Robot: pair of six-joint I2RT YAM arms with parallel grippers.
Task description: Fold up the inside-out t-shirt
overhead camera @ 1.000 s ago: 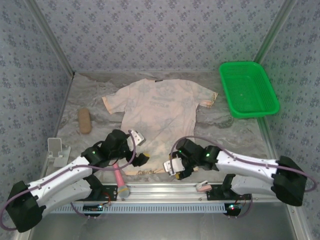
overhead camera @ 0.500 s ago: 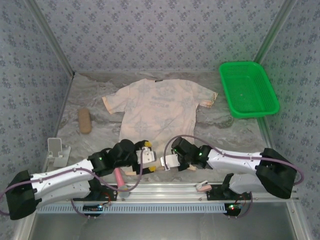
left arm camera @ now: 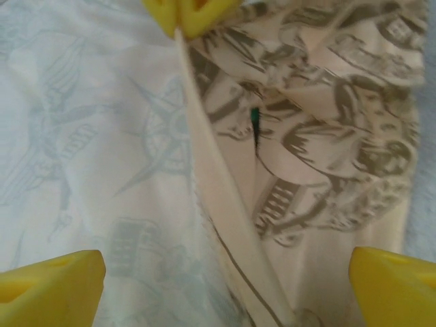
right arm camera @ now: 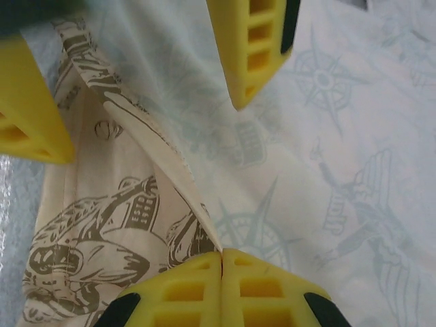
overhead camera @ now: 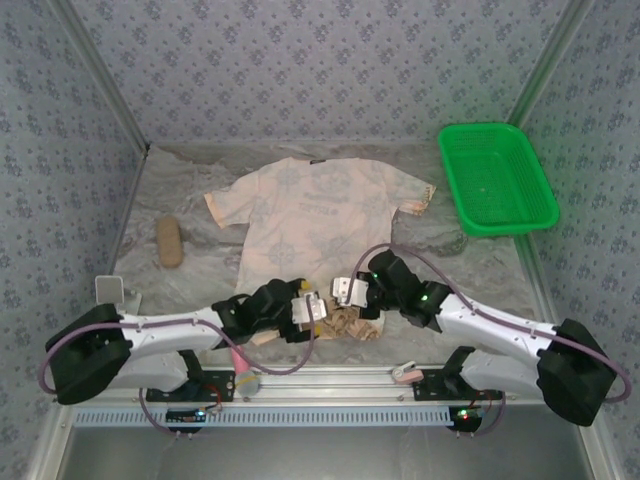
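The inside-out t-shirt (overhead camera: 310, 215) lies flat on the table, pale reverse side up, neck label at the far edge. Its near hem (overhead camera: 350, 325) is turned up and bunched, showing the dark print (left arm camera: 320, 143). My right gripper (right arm camera: 223, 262) is shut on the hem's edge (right arm camera: 160, 146), which rises as a pale ridge (left arm camera: 218, 177). In the top view the right gripper (overhead camera: 348, 292) sits at the middle of the hem. My left gripper (left arm camera: 225, 289) is open, its yellow fingers (left arm camera: 51, 286) straddling the same ridge just beside it (overhead camera: 312, 310), with cloth between them but not pinched.
A green plastic basket (overhead camera: 495, 178) stands at the far right. A tan oblong object (overhead camera: 168, 242) lies left of the shirt. A pink-handled tool (overhead camera: 240, 358) and a small white-pink item (overhead camera: 405, 373) lie on the near rail, a white stand (overhead camera: 112, 295) at the left.
My right gripper closed on the near hem and lifted it, turning the printed side up. My left gripper swung right along the hem to sit beside the right one, still open.
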